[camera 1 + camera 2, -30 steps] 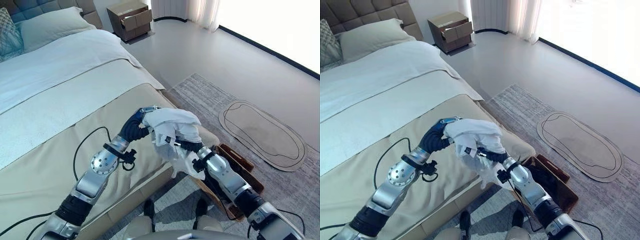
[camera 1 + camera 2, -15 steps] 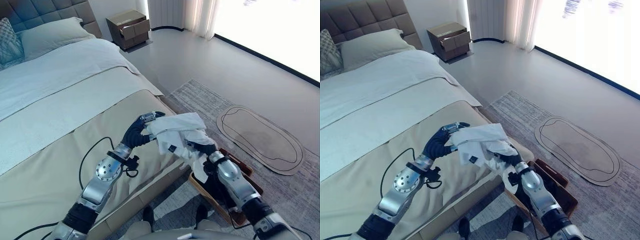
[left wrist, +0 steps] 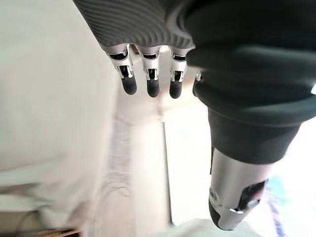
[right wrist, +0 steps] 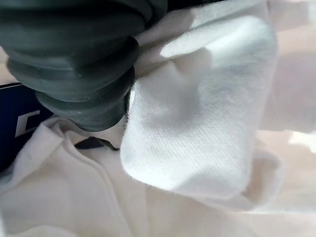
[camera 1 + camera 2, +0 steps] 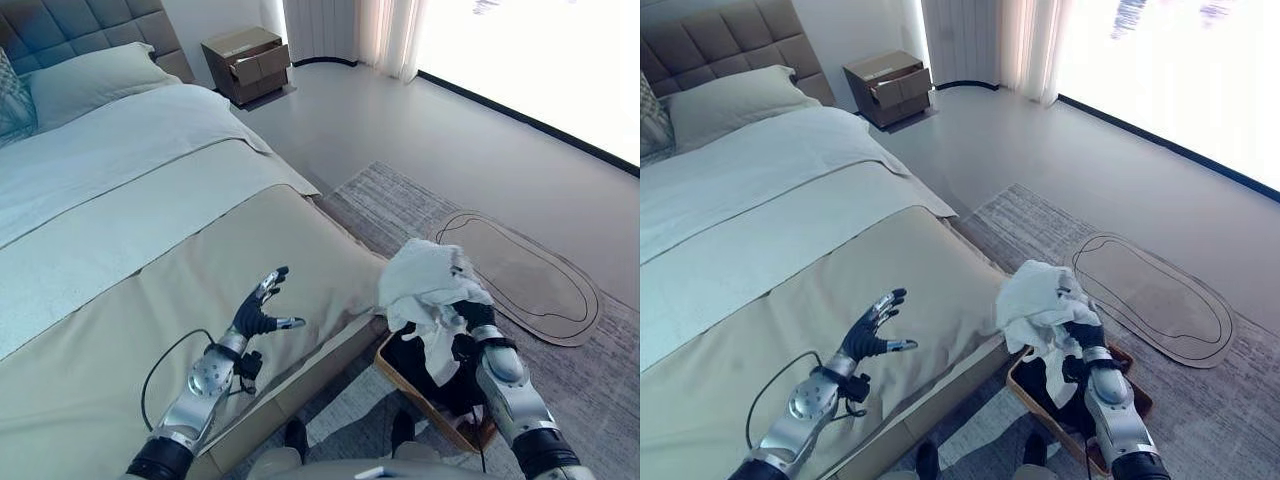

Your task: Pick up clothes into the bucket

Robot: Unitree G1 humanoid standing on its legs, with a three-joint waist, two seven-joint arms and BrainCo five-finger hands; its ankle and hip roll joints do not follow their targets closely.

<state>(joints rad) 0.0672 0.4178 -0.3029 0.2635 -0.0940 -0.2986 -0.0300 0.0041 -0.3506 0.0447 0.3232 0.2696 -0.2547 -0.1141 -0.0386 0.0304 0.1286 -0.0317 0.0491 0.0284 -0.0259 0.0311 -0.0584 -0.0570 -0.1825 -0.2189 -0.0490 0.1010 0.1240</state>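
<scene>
A crumpled white garment (image 5: 425, 285) hangs in the air above a brown basket (image 5: 392, 372) on the rug beside the bed. My right hand (image 5: 476, 318) is shut on the garment, and the cloth (image 4: 207, 108) bunches over and around the hand. Dark clothes (image 5: 418, 358) lie inside the basket. My left hand (image 5: 258, 312) hovers open over the beige bed cover (image 5: 150, 300), fingers (image 3: 149, 85) spread and holding nothing.
The bed's corner (image 5: 360, 262) lies between the two hands. A grey rug (image 5: 400, 215) carries an oval mat (image 5: 525, 275) to the right of the basket. A nightstand (image 5: 245, 65) with an open drawer stands by the far wall, beside a pillow (image 5: 90, 65).
The left hand has let go of the garment and dropped back over the bed, open. The right hand has carried the garment rightward, off the bed and above the basket. The camera has shifted.
</scene>
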